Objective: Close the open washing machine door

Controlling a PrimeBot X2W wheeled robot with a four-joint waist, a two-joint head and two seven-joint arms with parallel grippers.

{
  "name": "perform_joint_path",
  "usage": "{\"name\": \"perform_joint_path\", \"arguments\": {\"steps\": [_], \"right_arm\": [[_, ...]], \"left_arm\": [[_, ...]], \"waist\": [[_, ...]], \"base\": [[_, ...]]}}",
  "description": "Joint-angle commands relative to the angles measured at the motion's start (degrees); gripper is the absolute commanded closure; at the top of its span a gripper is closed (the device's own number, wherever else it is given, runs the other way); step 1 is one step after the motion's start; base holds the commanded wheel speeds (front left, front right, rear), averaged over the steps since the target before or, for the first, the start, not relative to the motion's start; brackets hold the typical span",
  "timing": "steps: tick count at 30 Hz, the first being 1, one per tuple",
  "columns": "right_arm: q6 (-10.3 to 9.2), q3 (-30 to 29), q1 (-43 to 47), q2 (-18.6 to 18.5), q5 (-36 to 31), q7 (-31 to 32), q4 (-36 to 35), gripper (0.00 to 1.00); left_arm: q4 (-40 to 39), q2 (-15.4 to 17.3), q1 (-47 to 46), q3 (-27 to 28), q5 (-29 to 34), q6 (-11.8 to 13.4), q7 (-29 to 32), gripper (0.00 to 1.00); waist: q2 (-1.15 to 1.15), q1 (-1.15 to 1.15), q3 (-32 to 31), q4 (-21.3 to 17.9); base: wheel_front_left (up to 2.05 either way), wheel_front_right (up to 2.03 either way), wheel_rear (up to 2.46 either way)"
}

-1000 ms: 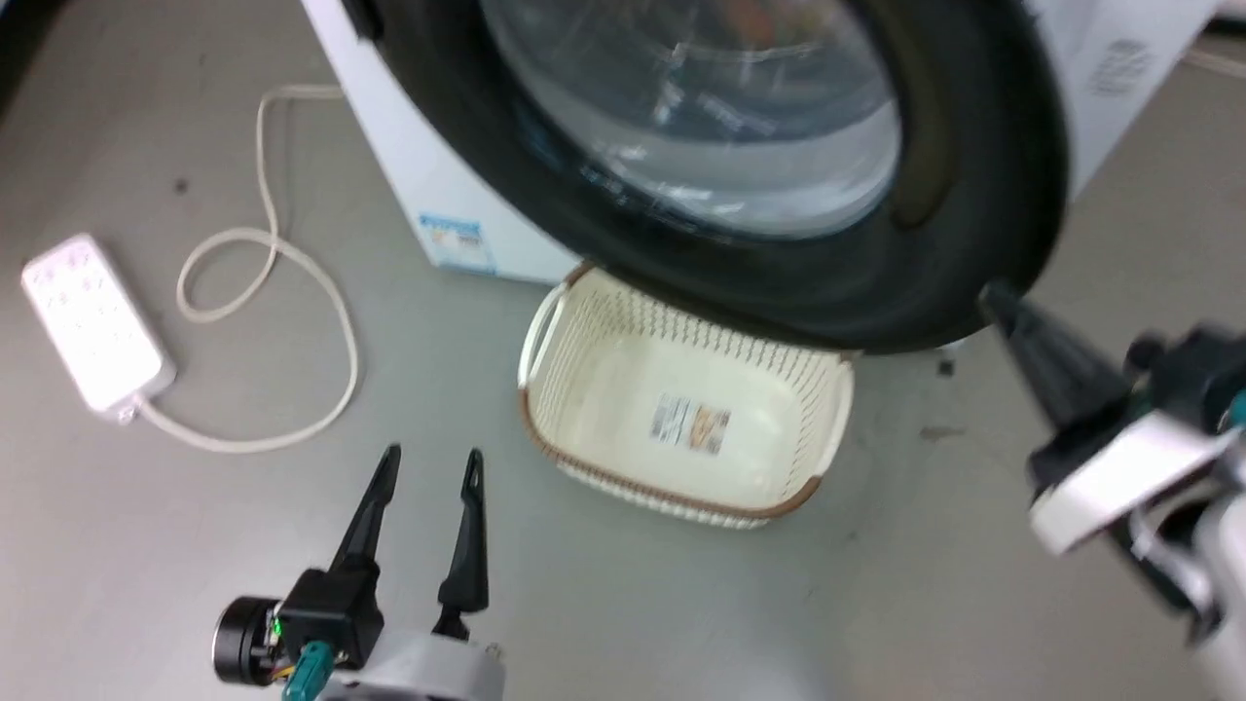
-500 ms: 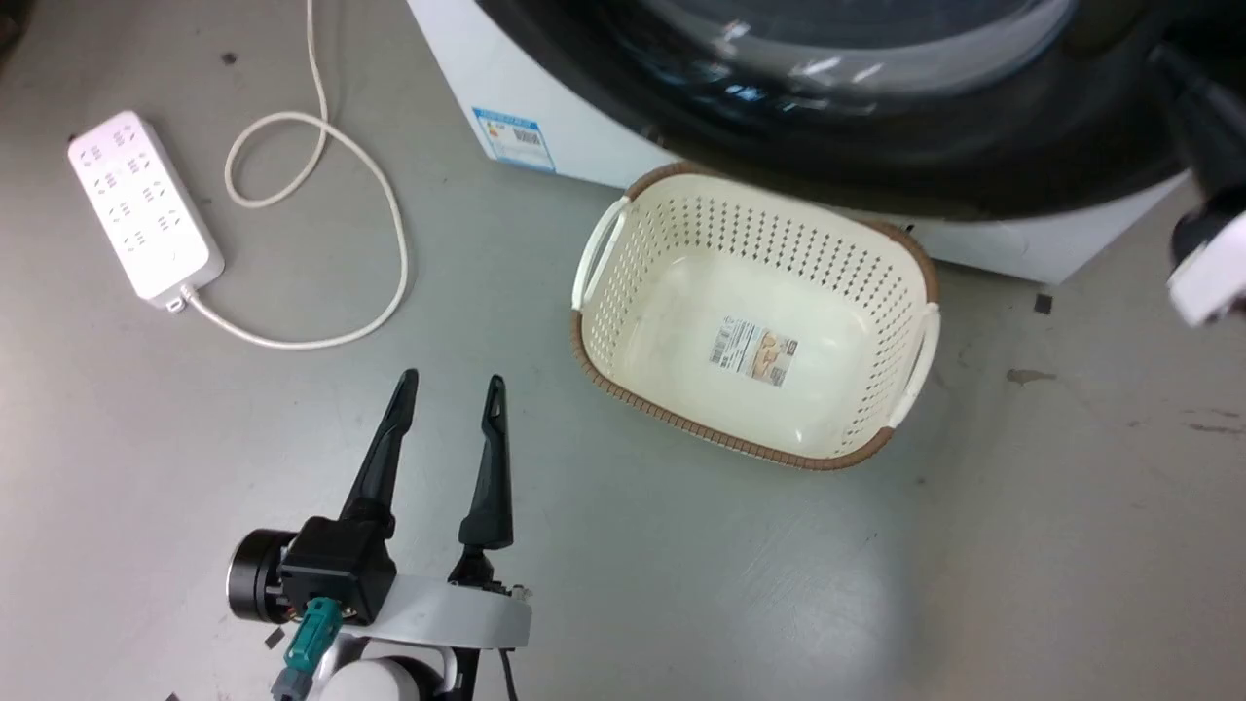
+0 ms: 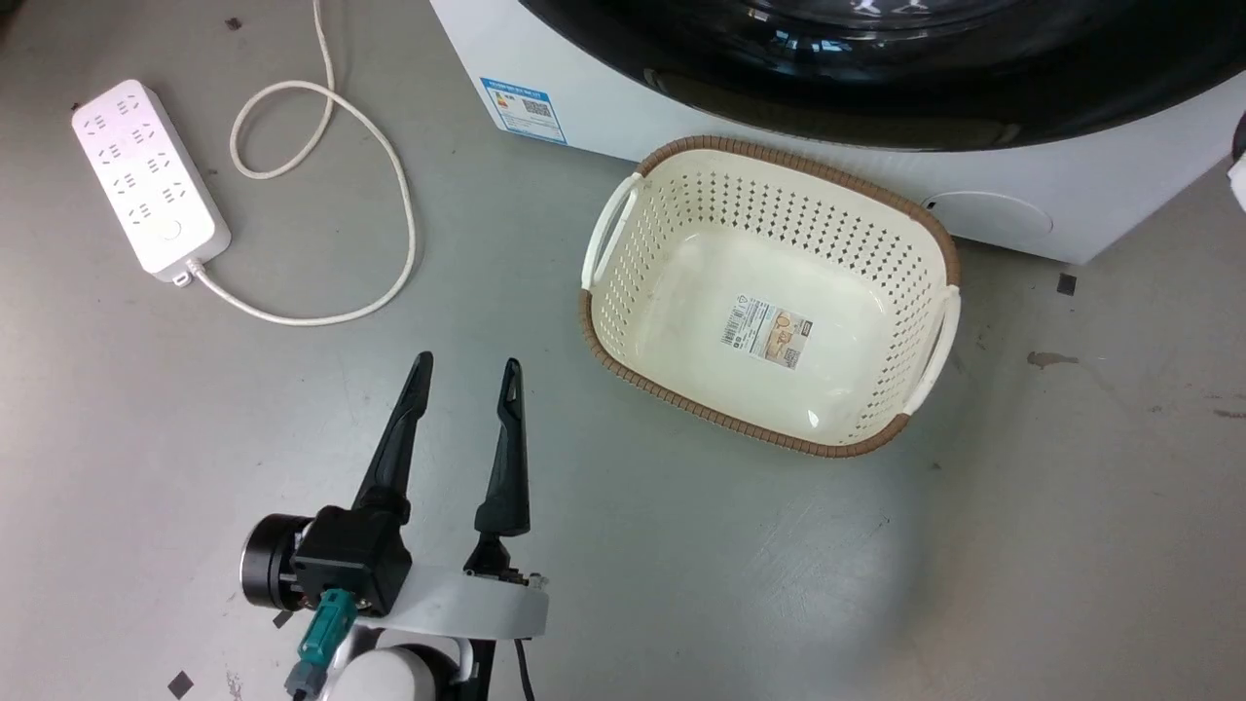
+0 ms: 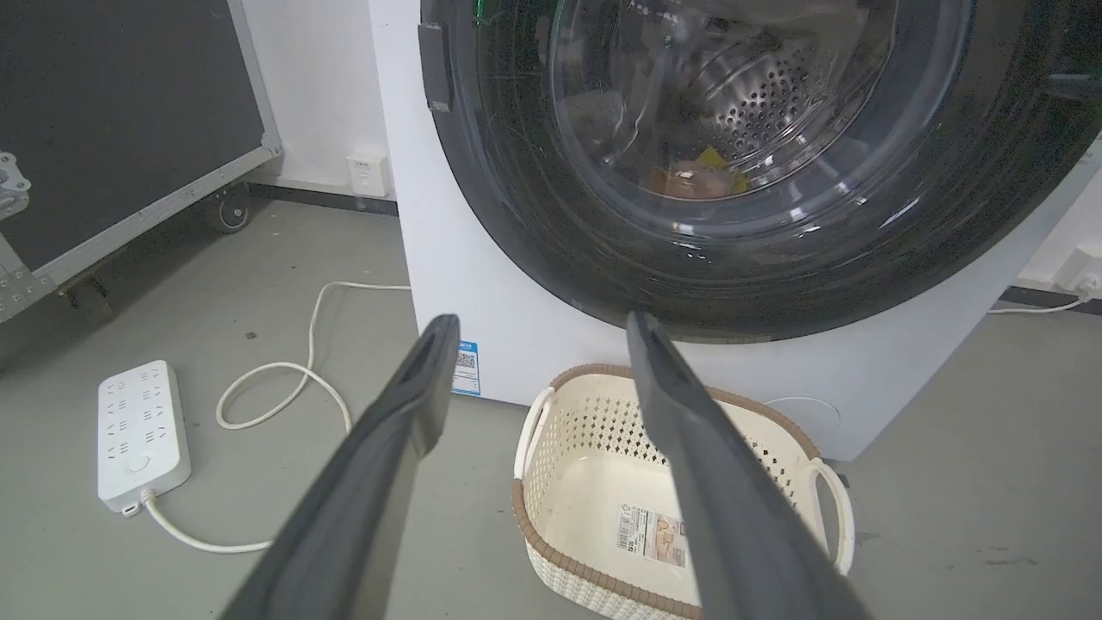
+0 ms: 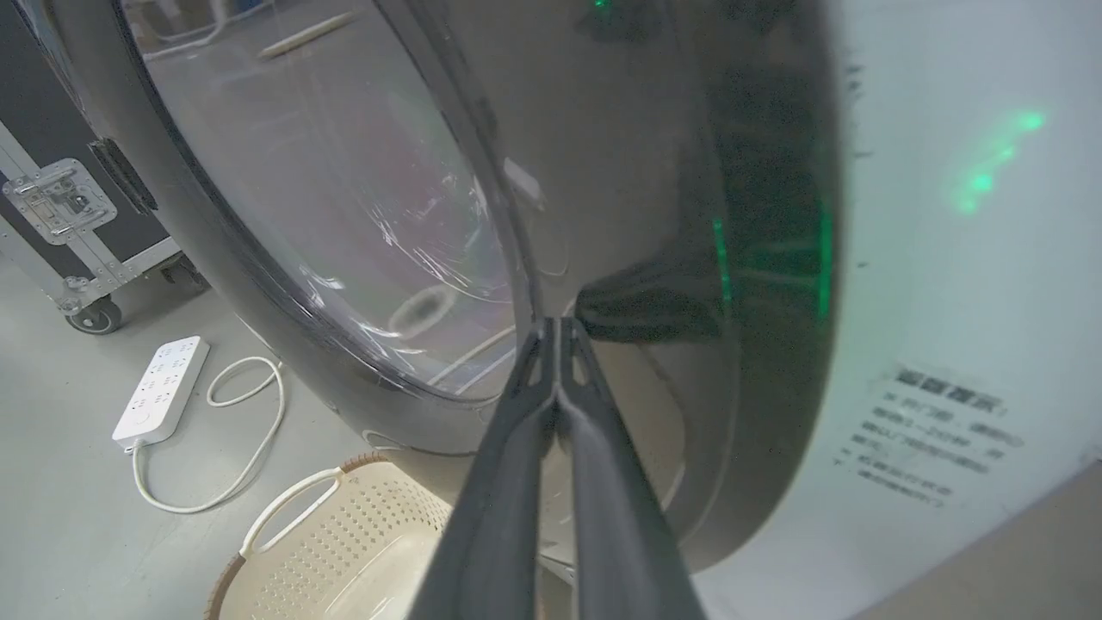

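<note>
Near-left of the laundry basket (image 3: 681, 200), the left gripper (image 3: 467, 362) hangs spread and empty (idle for this step). Beyond the basket, the right gripper (image 5: 556, 324), pinched together on nothing, touches the black rim of the washing machine door (image 5: 762, 405), nearly flush with the washing machine (image 5: 947, 258); push squarely there, I judge, until it latches

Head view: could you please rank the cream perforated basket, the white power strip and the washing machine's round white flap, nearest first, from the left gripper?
From the left gripper:
1. Cream perforated basket, to its right.
2. White power strip, far left.
3. Round white flap, far right, low on the washing machine.
</note>
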Motion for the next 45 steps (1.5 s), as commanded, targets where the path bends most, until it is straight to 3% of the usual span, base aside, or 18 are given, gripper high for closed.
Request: {"name": "perform_joint_path", "arguments": {"steps": [1, 10, 12, 13, 18, 23, 24, 25, 30, 36, 45], "right_arm": [[-0.67, -0.8, -2.3, -1.0, 0.4, -1.0, 1.3, 1.0], [-0.67, 2.9, 4.0, 0.0, 1.7, -6.8, 3.2, 1.0], [-0.67, 3.5, 7.3, 0.3, 1.9, -9.0, 2.9, 0.55], [-0.67, 3.7, 9.2, 0.6, 2.0, -9.9, 2.5, 0.0], [-0.67, 3.8, 18.0, 1.3, 0.3, -12.5, -0.9, 0.0], [-0.67, -1.8, 30.5, 5.0, -3.8, -13.4, -7.8, 0.0], [-0.67, -5.8, 35.5, 7.7, -6.2, -13.5, -10.8, 0.0], [-0.67, -5.8, 35.5, 7.7, -6.2, -13.5, -10.8, 0.0], [-0.67, -14.8, 47.6, 15.0, -13.3, -13.5, -21.4, 0.0], [-0.67, -20.0, 57.2, 22.8, -20.6, -13.5, -31.3, 0.0], [-0.67, -21.5, 64.6, 27.8, -25.7, -13.5, -38.5, 0.0]], "left_arm": [[0.0, 0.0, -0.9, -0.1, -0.1, 0.3, -0.2, 0.0], [2.3, 0.0, 0.0, -0.2, -0.9, -0.7, -0.2, 0.0], [3.4, 0.0, 0.7, -0.1, -1.2, -1.1, -0.2, 0.0], [4.2, 0.0, 1.0, 0.2, -1.3, -1.4, -0.2, 0.0], [7.2, 0.0, 3.0, 1.0, -1.6, -2.8, -0.2, 0.0], [10.3, 0.7, 6.0, 2.7, -2.5, -4.0, -0.2, 0.0], [10.9, 0.9, 7.0, 3.1, -2.8, -4.2, -0.2, 0.0], [10.9, 0.9, 7.0, 3.1, -2.8, -4.2, -0.2, 0.0], [10.9, 1.5, 8.9, 3.8, -3.0, -4.7, -0.2, 0.0], [11.3, 1.8, 10.3, 3.7, -2.6, -4.8, -0.2, 0.0], [12.7, 1.7, 11.2, 4.5, -1.8, -4.1, -0.2, 0.0]], "waist": [[0.0, 0.0, -0.3, -0.1], [0.0, 0.0, -7.7, -1.8], [0.0, 0.0, -10.5, -2.5], [0.0, 0.0, -11.9, -3.0], [0.0, 0.0, -17.7, -5.1], [0.0, 0.0, -23.5, -8.3], [0.0, 0.0, -25.4, -9.5], [0.0, 0.0, -25.4, -9.5], [0.0, 0.0, -27.1, -11.7], [0.0, 0.0, -27.9, -12.5], [0.0, 0.0, -28.6, -11.9]], "base": [[0.0, 0.0, 0.0], [0.0, 0.0, 0.0], [0.0, 0.0, 0.0], [0.0, 0.0, 0.0], [0.0, 0.0, 0.0], [0.0, 0.0, 0.0], [0.0, 0.0, 0.0], [0.0, 0.0, 0.0], [0.0, 0.0, 0.0], [0.0, 0.0, 0.0], [0.0, 0.0, 0.0]]}}
